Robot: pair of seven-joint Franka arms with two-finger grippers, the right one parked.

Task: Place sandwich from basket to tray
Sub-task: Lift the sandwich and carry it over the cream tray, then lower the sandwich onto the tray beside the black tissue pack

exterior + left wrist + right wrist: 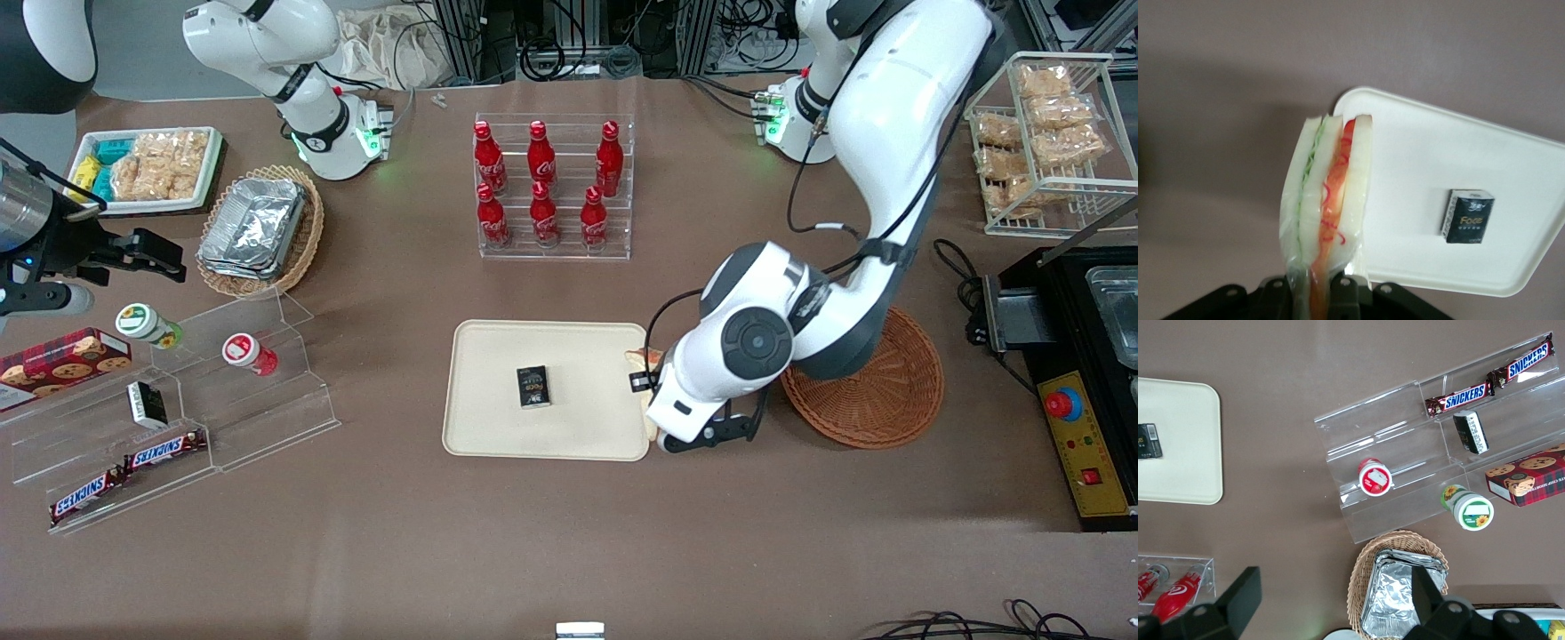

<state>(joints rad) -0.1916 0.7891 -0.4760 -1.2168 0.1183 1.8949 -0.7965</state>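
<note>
My left gripper (1315,295) is shut on the sandwich (1328,193), a clear-wrapped wedge of white bread with green and orange-red filling. It holds the wedge by its narrow end, above the brown table and just over a corner of the cream tray (1418,167). From the front, the gripper (662,400) hangs over the tray's (498,356) edge nearest the basket, and only a bit of the sandwich (642,360) shows past the wrist. The round reddish-brown basket (880,391) lies beside the tray, partly under the arm; what shows of it holds nothing.
A small black box (533,387) lies on the tray near its middle. A clear rack of red cola bottles (551,187) stands farther from the camera than the tray. A clear stepped stand with snacks (178,400) and a pale basket of foil containers (258,227) sit toward the parked arm's end.
</note>
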